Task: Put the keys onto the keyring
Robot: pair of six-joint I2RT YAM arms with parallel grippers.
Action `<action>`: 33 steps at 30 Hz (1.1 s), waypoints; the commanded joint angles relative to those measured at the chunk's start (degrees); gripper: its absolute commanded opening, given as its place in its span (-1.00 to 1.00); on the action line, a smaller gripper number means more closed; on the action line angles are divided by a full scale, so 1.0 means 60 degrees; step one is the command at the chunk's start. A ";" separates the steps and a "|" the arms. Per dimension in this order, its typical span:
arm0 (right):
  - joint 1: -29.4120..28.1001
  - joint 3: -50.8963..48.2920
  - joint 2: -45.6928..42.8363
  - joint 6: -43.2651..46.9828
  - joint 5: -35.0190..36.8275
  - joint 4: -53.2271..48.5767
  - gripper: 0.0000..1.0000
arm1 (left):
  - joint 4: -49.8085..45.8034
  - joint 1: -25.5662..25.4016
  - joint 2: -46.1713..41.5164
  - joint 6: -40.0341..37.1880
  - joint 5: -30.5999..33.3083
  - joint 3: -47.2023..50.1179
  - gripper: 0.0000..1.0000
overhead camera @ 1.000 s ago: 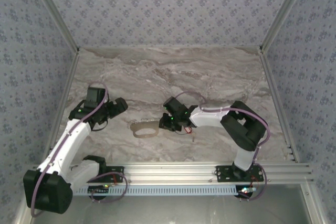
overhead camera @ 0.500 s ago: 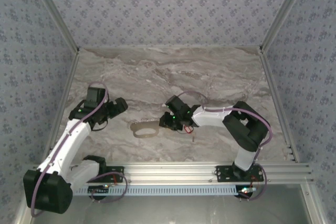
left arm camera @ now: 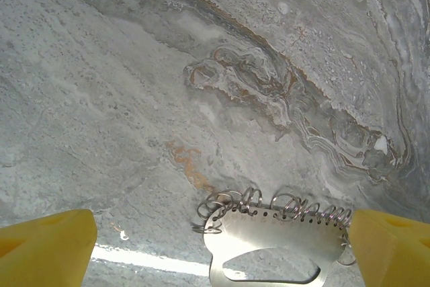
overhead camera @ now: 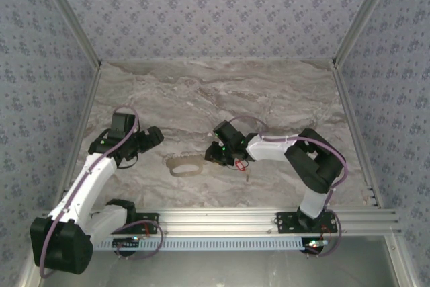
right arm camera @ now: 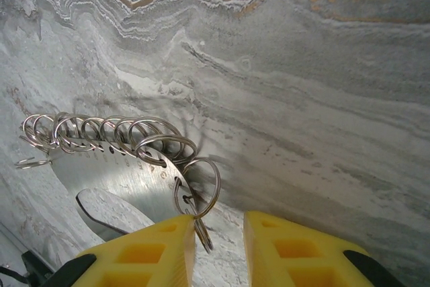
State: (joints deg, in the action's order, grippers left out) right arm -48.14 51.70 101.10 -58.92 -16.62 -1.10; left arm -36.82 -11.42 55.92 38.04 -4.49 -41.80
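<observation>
Work surface: marble-patterned tabletop, grey with brown veins, enclosed on three sides by blue patterned wall panels.

Keyring: lies flat on the tabletop, near the middle and toward the near edge, between the two grippers. The overhead view renders it as a pale oval loop. The wrist views show a thin bright metal plate with a cutout and a row of small holes along one edge.

Split rings: small wire rings threaded through the plate's holes, overlapping one another in a row.

Left gripper: jaws spread wide and gripping nothing. In the overhead view it sits to the left of the keyring and apart from it. In the left wrist view the yellow fingers stand at the two lower corners with the plate between them. One end of the ring row lies close to a finger, but contact cannot be told.

Right gripper: positioned at the keyring's right end. The jaws are narrow, with a clear gap between them.

End ring: last in the row. It hangs off the plate's edge and reaches into the gap, lying against one yellow finger and clear of the other.

Red key: a small red item just beside the right gripper on its near side, apart from the keyring. It is too small to tell whether it touches the gripper.
</observation>
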 commanded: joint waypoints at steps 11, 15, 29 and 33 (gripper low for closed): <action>-0.0253 -0.0341 -0.0833 0.0791 -0.0136 -0.0936 -0.29 | -0.0281 -0.0060 -0.0236 0.0061 0.0111 -0.0035 0.94; -0.0411 -0.0092 -0.0554 0.0922 -0.0524 -0.0930 -0.23 | -0.0280 -0.0071 -0.0222 0.0059 0.0068 0.0009 0.94; 0.0025 -0.0441 -0.1475 0.0390 -0.0593 -0.0605 -0.20 | -0.0280 -0.0763 -0.0433 -0.0530 -0.0778 -0.0007 0.79; 0.1072 -0.0987 -0.3112 0.0602 -0.0685 -0.1269 -0.07 | -0.0512 -0.2170 -0.0690 -0.0374 -0.0509 0.0214 0.70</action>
State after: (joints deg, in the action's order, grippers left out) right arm -44.49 47.07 87.92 -55.61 -20.58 -5.43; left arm -37.95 -20.27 53.36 36.40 -7.09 -41.67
